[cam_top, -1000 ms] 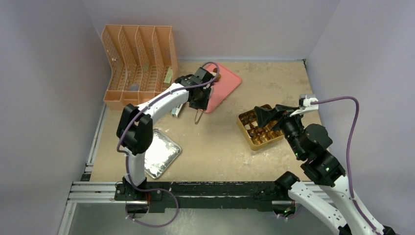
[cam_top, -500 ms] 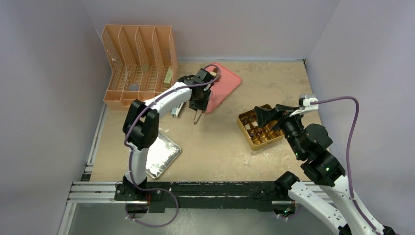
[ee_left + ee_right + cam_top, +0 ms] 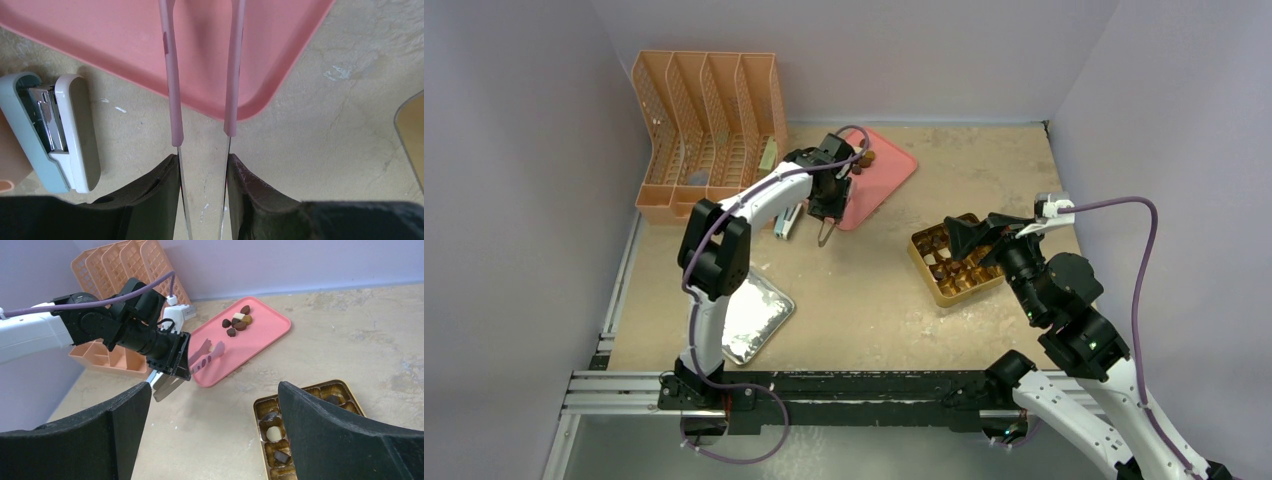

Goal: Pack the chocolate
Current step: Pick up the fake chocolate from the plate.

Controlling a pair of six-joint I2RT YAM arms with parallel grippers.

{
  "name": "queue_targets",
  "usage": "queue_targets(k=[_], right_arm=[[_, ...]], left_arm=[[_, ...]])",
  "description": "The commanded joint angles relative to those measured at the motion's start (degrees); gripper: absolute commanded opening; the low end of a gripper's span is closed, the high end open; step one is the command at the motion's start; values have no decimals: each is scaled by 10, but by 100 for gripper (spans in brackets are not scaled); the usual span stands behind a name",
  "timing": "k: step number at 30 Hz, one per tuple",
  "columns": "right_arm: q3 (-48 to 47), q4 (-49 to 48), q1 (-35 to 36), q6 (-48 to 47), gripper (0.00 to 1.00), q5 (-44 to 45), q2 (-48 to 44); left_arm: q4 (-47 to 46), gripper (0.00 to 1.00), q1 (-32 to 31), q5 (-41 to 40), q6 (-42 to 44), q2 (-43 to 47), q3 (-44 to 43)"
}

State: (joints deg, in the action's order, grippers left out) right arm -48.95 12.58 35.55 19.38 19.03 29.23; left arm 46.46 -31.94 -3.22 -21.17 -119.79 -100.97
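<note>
Several dark and reddish chocolate pieces (image 3: pixel 237 321) lie at the far end of the pink tray (image 3: pixel 894 175); the same tray (image 3: pixel 100 30) fills the top of the left wrist view. A pale piece (image 3: pixel 218 347) sits by the pink tips of metal tongs (image 3: pixel 171 75). My left gripper (image 3: pixel 829 195) is shut on the tongs' steel arms, which stand a little apart, above the tray's near corner. More chocolate (image 3: pixel 274 433) sits in cells of the gold box (image 3: pixel 934 285). My right gripper (image 3: pixel 215 390) hangs open over the box, holding nothing.
A grey-and-white stapler (image 3: pixel 55 130) lies just left of the tray's near edge. An orange file rack (image 3: pixel 709 130) stands at the back left. A foil tray (image 3: pixel 749 315) rests near the left arm's base. Walls close in the table's sides.
My left gripper with the tongs has shifted slightly back and left toward the pink tray. The right arm has not moved.
</note>
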Motion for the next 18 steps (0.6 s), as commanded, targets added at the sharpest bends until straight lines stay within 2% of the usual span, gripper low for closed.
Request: queue_targets(k=[1, 5, 8, 18], right_arm=[[-2, -32, -1, -12, 99, 17, 1], [-2, -31, -1, -12, 99, 17, 0], [-2, -30, -1, -11, 99, 16, -1], [0, -30, -1, -7, 99, 12, 0]], left_arm=[[-12, 37, 10, 13, 15, -9, -27], [-13, 37, 13, 14, 15, -13, -27], [-15, 31, 14, 12, 14, -8, -24], [-22, 29, 14, 26, 4, 29, -3]])
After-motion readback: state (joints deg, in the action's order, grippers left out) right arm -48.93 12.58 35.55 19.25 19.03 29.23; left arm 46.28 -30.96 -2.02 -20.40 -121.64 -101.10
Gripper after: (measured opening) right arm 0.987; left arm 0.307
